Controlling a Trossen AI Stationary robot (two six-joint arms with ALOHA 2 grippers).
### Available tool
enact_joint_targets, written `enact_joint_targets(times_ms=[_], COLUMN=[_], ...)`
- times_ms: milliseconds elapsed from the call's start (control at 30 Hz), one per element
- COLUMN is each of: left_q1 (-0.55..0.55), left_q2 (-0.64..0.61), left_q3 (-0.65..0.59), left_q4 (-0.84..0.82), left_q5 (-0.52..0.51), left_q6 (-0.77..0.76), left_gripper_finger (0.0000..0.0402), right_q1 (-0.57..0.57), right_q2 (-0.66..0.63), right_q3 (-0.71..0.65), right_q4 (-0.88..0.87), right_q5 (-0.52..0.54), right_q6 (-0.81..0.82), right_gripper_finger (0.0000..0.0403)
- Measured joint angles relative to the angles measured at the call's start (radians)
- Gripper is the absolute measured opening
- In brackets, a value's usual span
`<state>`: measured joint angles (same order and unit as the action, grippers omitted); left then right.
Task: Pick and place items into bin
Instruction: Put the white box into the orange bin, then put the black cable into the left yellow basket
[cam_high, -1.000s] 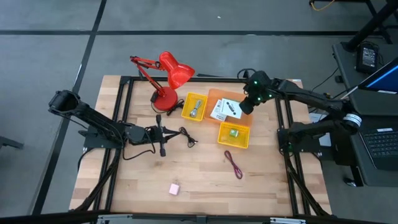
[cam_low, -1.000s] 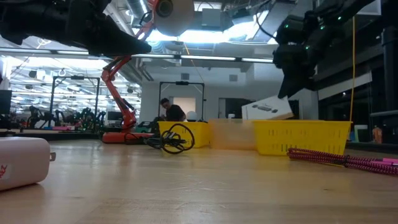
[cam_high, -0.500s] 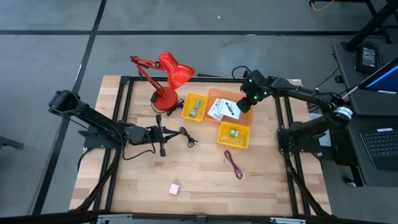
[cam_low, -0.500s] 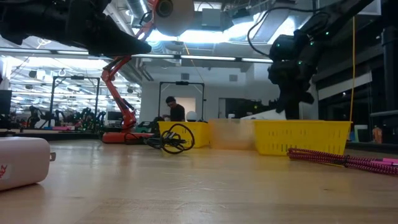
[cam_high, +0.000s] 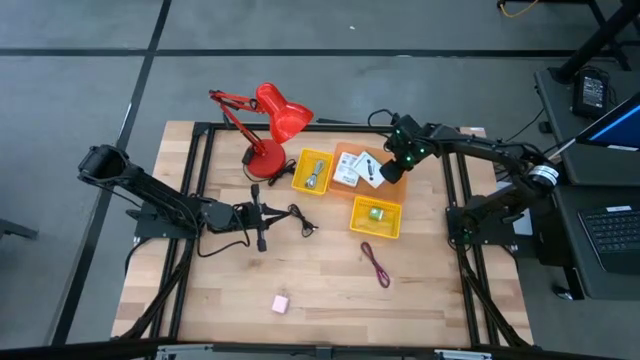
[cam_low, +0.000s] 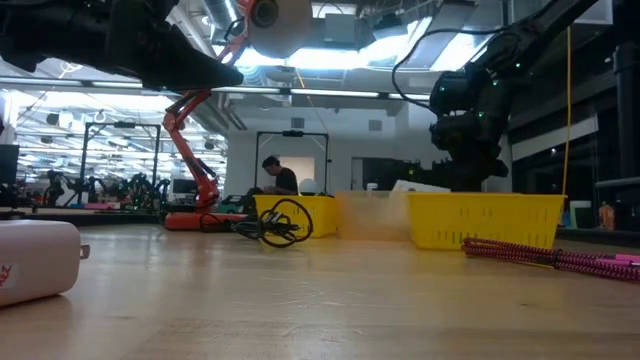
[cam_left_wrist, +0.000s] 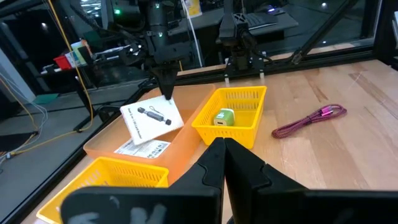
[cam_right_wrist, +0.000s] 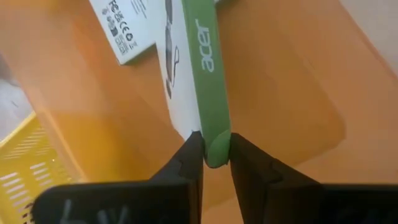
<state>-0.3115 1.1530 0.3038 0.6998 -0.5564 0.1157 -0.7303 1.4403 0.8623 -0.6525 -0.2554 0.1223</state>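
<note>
My right gripper (cam_high: 391, 167) is over the orange bin (cam_high: 372, 188), part open, holding a white card-like box (cam_left_wrist: 152, 117) with a green edge. A second white card (cam_left_wrist: 143, 148) lies flat on the bin floor beneath it. My left gripper (cam_left_wrist: 221, 144) (cam_high: 272, 214) is shut, raised above the table near the black cable, which lies in a loose coil on the wood. The maroon cord (cam_high: 375, 264) and pink block (cam_high: 280, 302) lie on the table. A green block (cam_high: 376, 213) sits in one yellow bin, and a coiled grey cable (cam_high: 313, 174) in another. My right gripper pinches the white box between its two fingers at the green edge (cam_right_wrist: 213, 140), close to a corner. The fingers (cam_left_wrist: 166, 92) come from above, pointing down. The box hangs tilted below them inside the orange bin, its lower part over the flat card.
A red desk lamp (cam_high: 268, 122) stands at the far edge, left of the bins. Three bins sit in a cluster near the middle of the table's far side. Bare wood (cam_high: 330, 300) lies along the near side. A person (cam_low: 272, 176) shows in the room beyond.
My right gripper moved slightly toward the table's left and down, lowering the white box from above the bin rim into the orange bin. The gripper opened slightly, still holding it. My left arm kept still.
</note>
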Motion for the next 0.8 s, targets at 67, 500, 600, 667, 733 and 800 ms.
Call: enact_joint_targets(times_ms=[67, 500, 600, 667, 733, 800], left_q1=[0.000, 0.000, 0.000, 0.000, 0.000, 0.000], left_q2=[0.000, 0.000, 0.000, 0.000, 0.000, 0.000], left_q3=[0.000, 0.000, 0.000, 0.000, 0.000, 0.000], left_q4=[0.000, 0.000, -0.001, -0.001, -0.001, -0.001], left_q5=[0.000, 0.000, 0.000, 0.000, 0.000, 0.000], left_q6=[0.000, 0.000, 0.000, 0.000, 0.000, 0.000], left_gripper_finger=[0.0006, 0.0006, 0.0006, 0.0006, 0.0006, 0.0006], right_q1=[0.000, 0.000, 0.000, 0.001, 0.001, 0.000], right_q2=[0.008, 0.024, 0.024, 0.024, 0.022, 0.016], right_q3=[0.000, 0.000, 0.000, 0.000, 0.000, 0.000], right_q4=[0.002, -0.013, -0.015, -0.015, -0.019, -0.032], right_q5=[0.001, 0.003, 0.003, 0.019, 0.057, 0.092], right_q6=[0.000, -0.073, -0.081, -0.082, -0.086, -0.104], right_gripper_finger=[0.0053, 0.0072, 0.0083, 0.0092, 0.0101, 0.0108])
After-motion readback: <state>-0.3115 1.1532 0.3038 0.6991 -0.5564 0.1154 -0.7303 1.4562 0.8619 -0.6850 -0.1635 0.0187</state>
